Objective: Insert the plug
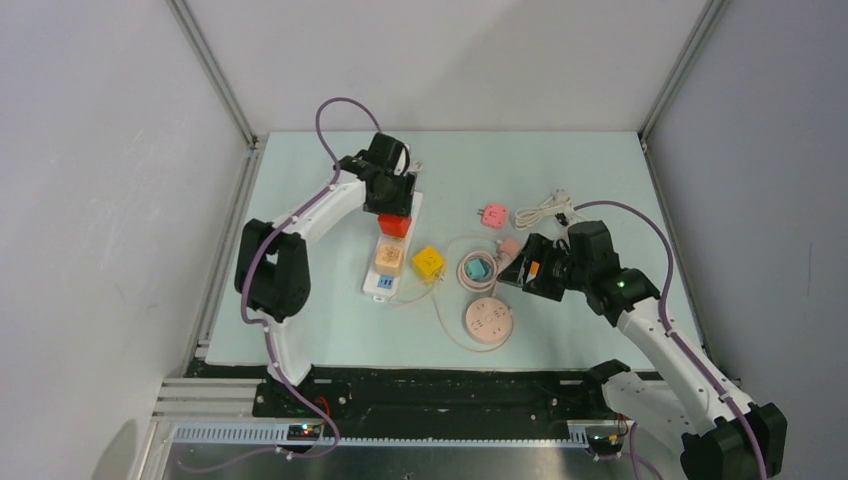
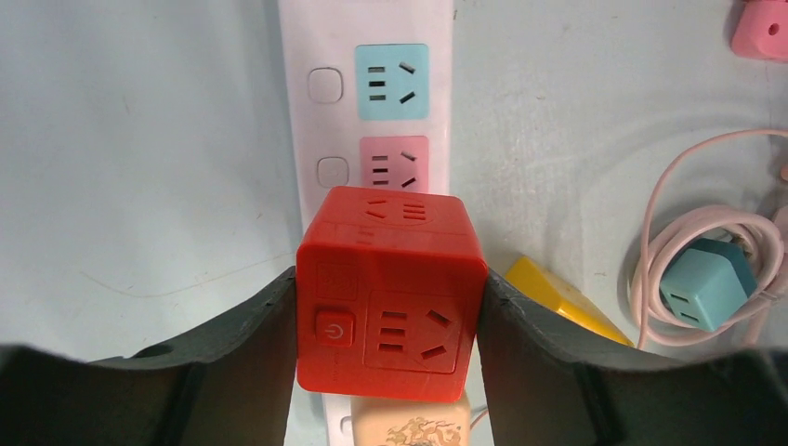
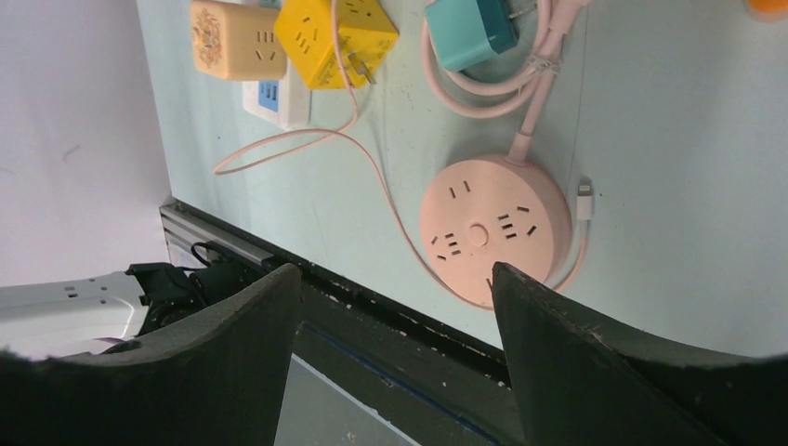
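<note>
My left gripper (image 2: 388,316) is shut on a red cube plug adapter (image 2: 390,288), both fingers pressed on its sides, over a white power strip (image 2: 372,37) with blue and pink sockets. In the top view the red cube (image 1: 394,226) is held above the strip (image 1: 414,208), under the left gripper (image 1: 392,200). A beige cube (image 1: 389,260) is plugged into the strip just nearer. My right gripper (image 3: 395,279) is open and empty, hovering above the table beside a round pink socket hub (image 3: 492,228).
A yellow cube adapter (image 1: 428,262) lies beside the strip. A teal plug (image 1: 478,268) sits in a coiled pink cable. A small pink adapter (image 1: 495,215) and a white cable bundle (image 1: 545,208) lie further back. The round hub (image 1: 489,322) is near the front edge.
</note>
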`<action>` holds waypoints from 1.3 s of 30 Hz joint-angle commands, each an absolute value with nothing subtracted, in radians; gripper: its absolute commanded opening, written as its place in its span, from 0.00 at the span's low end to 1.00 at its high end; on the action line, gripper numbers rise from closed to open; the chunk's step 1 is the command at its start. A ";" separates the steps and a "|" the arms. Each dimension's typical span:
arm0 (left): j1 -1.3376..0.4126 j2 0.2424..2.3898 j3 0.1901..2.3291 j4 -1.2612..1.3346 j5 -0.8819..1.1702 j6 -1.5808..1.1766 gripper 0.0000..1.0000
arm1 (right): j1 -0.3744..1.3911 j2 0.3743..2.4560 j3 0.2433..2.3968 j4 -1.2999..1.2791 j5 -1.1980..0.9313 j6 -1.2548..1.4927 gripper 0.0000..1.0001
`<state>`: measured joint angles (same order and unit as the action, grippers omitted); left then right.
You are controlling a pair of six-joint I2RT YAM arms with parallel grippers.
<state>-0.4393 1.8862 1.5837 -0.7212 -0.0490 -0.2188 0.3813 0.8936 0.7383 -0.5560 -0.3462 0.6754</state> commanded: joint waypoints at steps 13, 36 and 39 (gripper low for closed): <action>-0.445 1.905 1.632 -0.733 -0.041 -0.285 0.00 | 0.351 0.892 0.684 -0.520 -0.383 0.653 0.78; -0.476 1.914 1.578 -0.742 -0.115 -0.323 0.00 | 0.344 0.876 0.668 -0.528 -0.367 0.654 0.77; -0.478 1.916 1.568 -0.744 -0.128 -0.327 0.00 | 0.343 0.878 0.661 -0.524 -0.369 0.656 0.77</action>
